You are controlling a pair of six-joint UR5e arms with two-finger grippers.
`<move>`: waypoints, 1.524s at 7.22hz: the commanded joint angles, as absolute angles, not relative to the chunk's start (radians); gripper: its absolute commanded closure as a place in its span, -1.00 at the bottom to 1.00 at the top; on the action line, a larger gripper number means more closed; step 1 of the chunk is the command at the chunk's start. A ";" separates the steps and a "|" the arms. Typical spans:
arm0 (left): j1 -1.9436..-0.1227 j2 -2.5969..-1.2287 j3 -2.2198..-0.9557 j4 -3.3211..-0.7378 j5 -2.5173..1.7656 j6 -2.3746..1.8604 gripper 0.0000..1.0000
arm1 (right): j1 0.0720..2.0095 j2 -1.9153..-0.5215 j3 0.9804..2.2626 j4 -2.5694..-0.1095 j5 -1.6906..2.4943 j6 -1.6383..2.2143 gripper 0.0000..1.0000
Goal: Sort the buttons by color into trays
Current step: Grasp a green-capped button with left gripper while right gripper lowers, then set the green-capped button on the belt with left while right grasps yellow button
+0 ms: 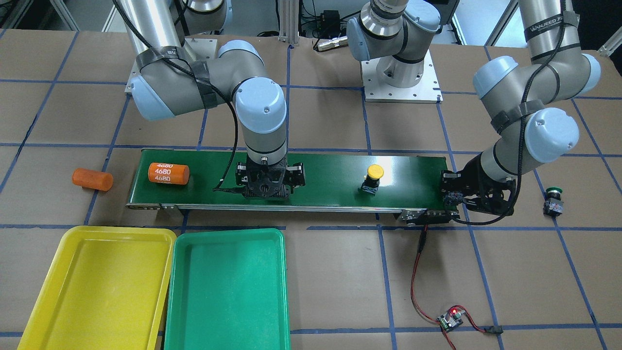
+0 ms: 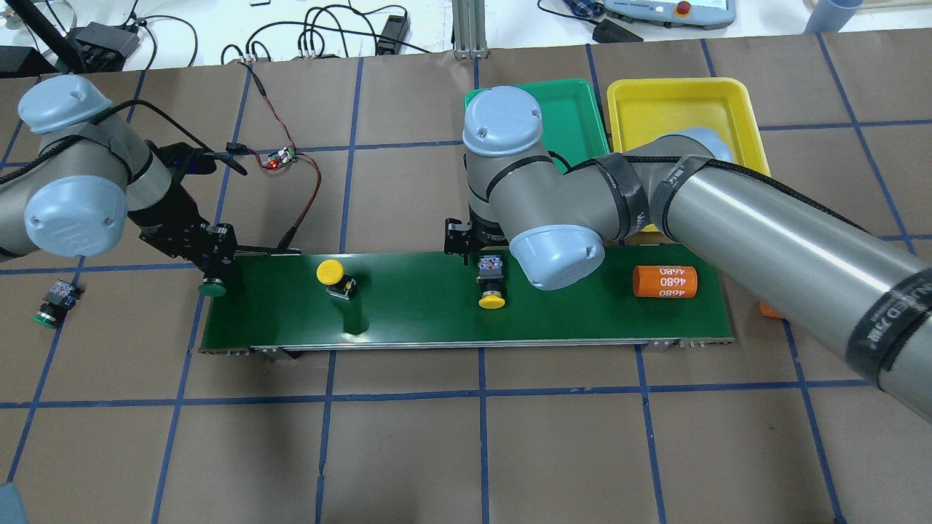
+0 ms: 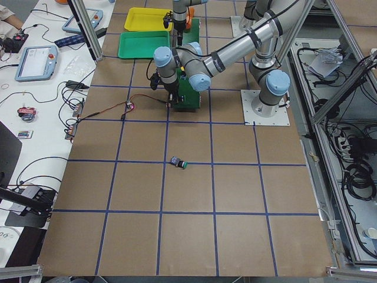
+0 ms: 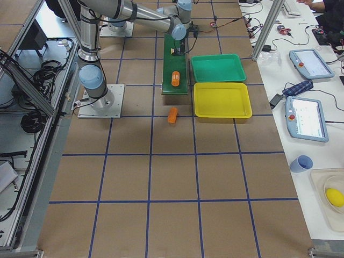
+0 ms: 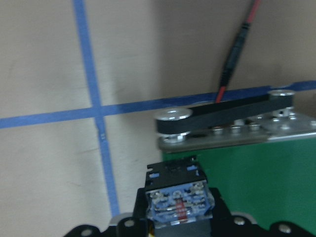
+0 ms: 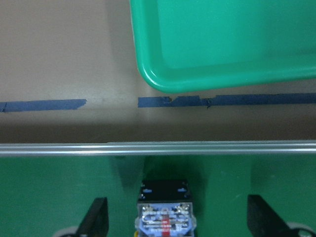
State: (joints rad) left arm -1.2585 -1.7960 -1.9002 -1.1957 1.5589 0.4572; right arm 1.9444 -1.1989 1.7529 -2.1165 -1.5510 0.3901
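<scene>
Brown paper gridded with blue tape covers the desk (image 1: 330, 272), and we see a dark green belt (image 1: 330, 170) running across its middle. The left gripper (image 2: 213, 271) is at the belt's left end, pinching a green button (image 2: 213, 290) by its black body. The cap points toward the robot and the blue-red block faces the wrist camera; we cannot tell whether this button touches the belt. A second green button (image 1: 553, 201) lies on its side on the bare paper, well out past that end. Near the belt's middle the right gripper (image 6: 180, 217) is spread, with one finger on each side of a yellow button (image 2: 492, 298) lying on the belt; in the wrist view both fingers are clear of it. Another yellow button (image 1: 374, 172) sits tilted on the belt between the two grippers. Toward the right end of the belt lies an orange cylinder (image 1: 168, 173) printed "4680", and a plain orange one (image 1: 92, 179) lies on the paper just beyond it. On the operators' side of the belt, a green tray (image 1: 228, 291) and a yellow tray (image 1: 97, 291) sit side by side. A small board (image 1: 449, 321) showing a red light is wired to the belt's left end.
</scene>
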 commanded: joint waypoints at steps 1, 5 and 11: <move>-1.278 -1.770 -1.969 -1.198 1.554 0.454 0.86 | 1.936 -1.187 1.752 -2.064 -1.557 0.390 0.64; -1.272 -1.720 -1.955 -1.198 1.523 0.410 -1.00 | 1.896 -1.250 1.704 -1.996 -1.566 0.385 1.00; -0.824 -1.886 -1.735 -1.195 1.646 0.833 -1.00 | 1.519 -1.191 1.609 -2.118 -1.641 -0.073 1.00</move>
